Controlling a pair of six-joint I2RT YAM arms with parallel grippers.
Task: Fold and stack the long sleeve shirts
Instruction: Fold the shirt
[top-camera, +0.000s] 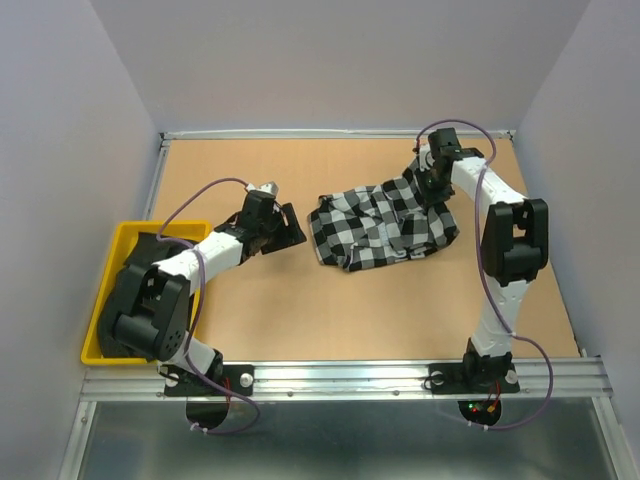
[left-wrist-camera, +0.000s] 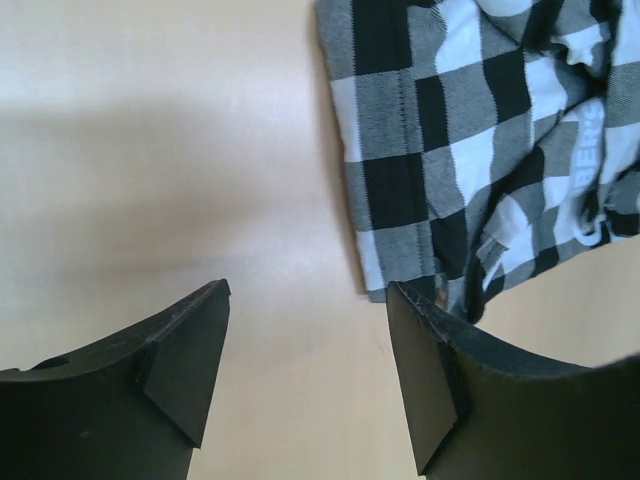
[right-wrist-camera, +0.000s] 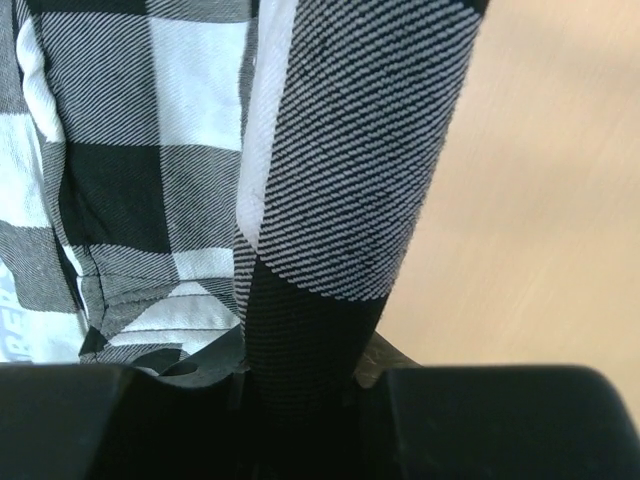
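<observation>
Check-patterned long sleeve shirt (top-camera: 380, 225) lies crumpled in a loose heap on the bench (top-camera: 300, 310), right of centre and towards the far side, its pale lettering (left-wrist-camera: 588, 135) running along a white and light grey patch near one bunched edge. The right tool (top-camera: 432, 185) sits at the shirt's far right corner, clenched on a fold of the checked cloth that rises straight out from between its fingers. The left tool (top-camera: 288, 228) is released, its two fingers spread wide over bare bench just beside the shirt's left hem, with nothing between them and apart from the cloth. A yellow tray (top-camera: 108, 272) stands at the near left edge, partly hidden behind the left arm.
</observation>
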